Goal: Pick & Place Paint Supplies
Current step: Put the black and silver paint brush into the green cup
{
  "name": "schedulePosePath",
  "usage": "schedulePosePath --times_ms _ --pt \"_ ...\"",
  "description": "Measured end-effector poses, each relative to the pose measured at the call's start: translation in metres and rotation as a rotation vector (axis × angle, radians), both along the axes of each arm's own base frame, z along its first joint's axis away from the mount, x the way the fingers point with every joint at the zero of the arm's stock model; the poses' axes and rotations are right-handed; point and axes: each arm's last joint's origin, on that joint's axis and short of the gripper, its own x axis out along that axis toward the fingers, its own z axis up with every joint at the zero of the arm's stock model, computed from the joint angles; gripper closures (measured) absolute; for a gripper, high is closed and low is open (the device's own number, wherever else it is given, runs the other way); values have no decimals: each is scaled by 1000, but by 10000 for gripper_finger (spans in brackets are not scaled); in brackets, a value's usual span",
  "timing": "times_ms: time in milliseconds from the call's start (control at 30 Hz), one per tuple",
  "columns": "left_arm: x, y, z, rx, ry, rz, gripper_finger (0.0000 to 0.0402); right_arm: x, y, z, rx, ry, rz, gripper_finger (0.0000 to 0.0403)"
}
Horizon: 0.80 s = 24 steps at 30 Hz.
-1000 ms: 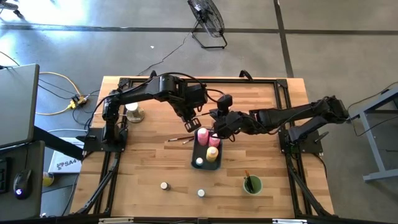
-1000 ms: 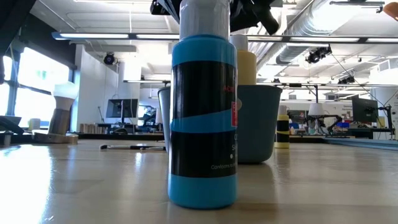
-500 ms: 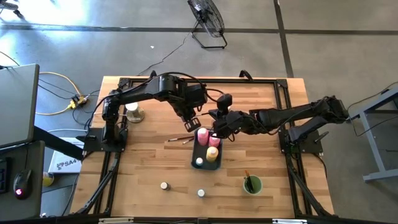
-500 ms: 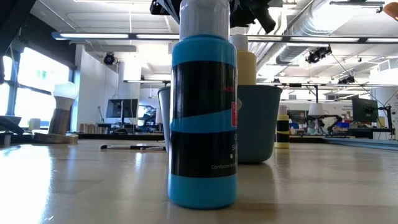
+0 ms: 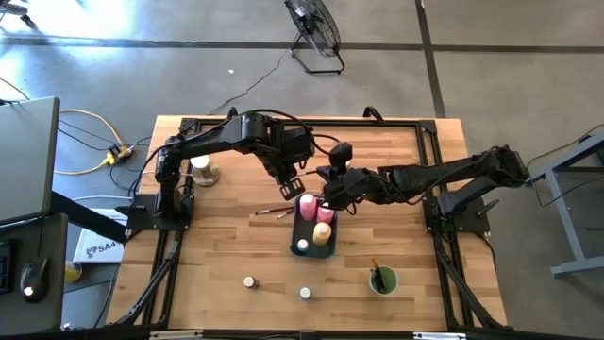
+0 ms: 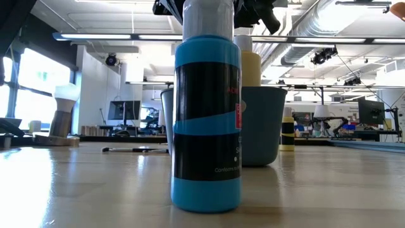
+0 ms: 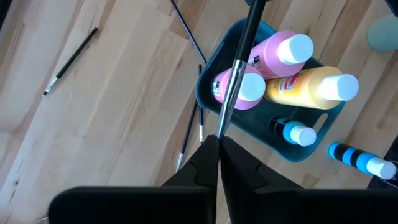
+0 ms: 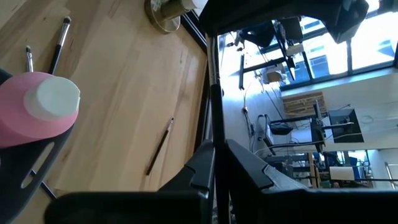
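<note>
Change since a second ago: no object on the worktop has shifted in the high or low view; both arms keep the same pose. The right gripper's fingers have drawn together.
Left gripper (image 5: 295, 183): over the worktop's middle, just beyond the far end of the tray (image 5: 304, 234); fingers pinched shut on a thin paintbrush (image 7: 235, 78), which slants across above the tray in the left wrist view.
Left arm pose: reaches from the left edge, elbow toward the far edge, wrist angled down at the tray.
Right gripper (image 5: 330, 198): at the tray's far right corner, above the bottles; fingers closed on the thin paintbrush's handle.
Right arm pose: stretched high from the right edge toward the middle.
Pink bottles (image 7: 270, 55): two in the tray's far end, touching.
Yellow bottle (image 7: 308, 90): in the tray, beside the pink ones.
Small white-capped jar (image 7: 292, 132): in the tray's near end.
Blue-and-black bottle (image 6: 207, 114): upright near the front edge, close to the low camera.
Loose brushes (image 5: 274, 211): on the wood just left of the tray.
Small jars (image 5: 249, 281): two near the front edge, well apart.
Green cup (image 5: 383, 280): front right.
</note>
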Motion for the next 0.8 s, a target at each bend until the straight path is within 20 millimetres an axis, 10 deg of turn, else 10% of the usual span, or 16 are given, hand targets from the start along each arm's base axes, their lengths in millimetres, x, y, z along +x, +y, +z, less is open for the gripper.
schedulePosePath --times_ms 800 --pt "1 0 0 42 0 -68 203 0 0 0 0 -3 0 382"
